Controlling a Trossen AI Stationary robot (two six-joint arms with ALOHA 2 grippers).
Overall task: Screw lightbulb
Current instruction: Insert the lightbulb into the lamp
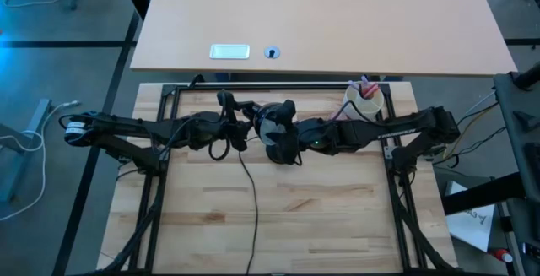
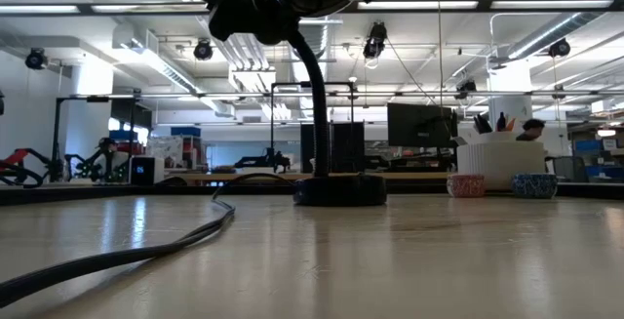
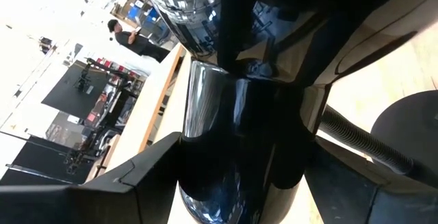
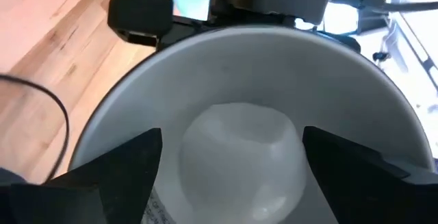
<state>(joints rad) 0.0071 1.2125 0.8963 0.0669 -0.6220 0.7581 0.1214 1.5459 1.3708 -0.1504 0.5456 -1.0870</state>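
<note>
The lightbulb [image 4: 241,157] is seen deep inside the lamp shade [image 4: 274,66], a white globe framed by the shade's pale inner wall, and it is flanked on both sides by the dark fingers [image 4: 123,166] of the right gripper [image 4: 233,162], which are spread about the bulb's width; whether the pads actually press on the glass cannot be told. From above, the right gripper [image 1: 274,134] is found at the table's centre, reaching in from three o'clock, its tip buried at the shade [image 1: 272,124]. The lamp's neck [image 2: 314,95] is seen rising from a round black base [image 2: 340,190] in the level view, and the lamp's head is met from nine o'clock by the left gripper [image 1: 239,124]. In the left wrist view the shiny lamp head [image 3: 205,107] is sandwiched between that gripper's fingers [image 3: 137,166], so a wide clamp on the lamp is shown. A black cord [image 1: 249,200] is trailed from the lamp toward six o'clock across the wooden table [image 1: 321,217]. A white cup [image 1: 364,103] holding pens is stood at about two o'clock from the lamp, near the table's far edge. Beyond it a pale desk [image 1: 337,14] is laid out, and a person [image 3: 130,35] is glimpsed far off in the room.
</note>
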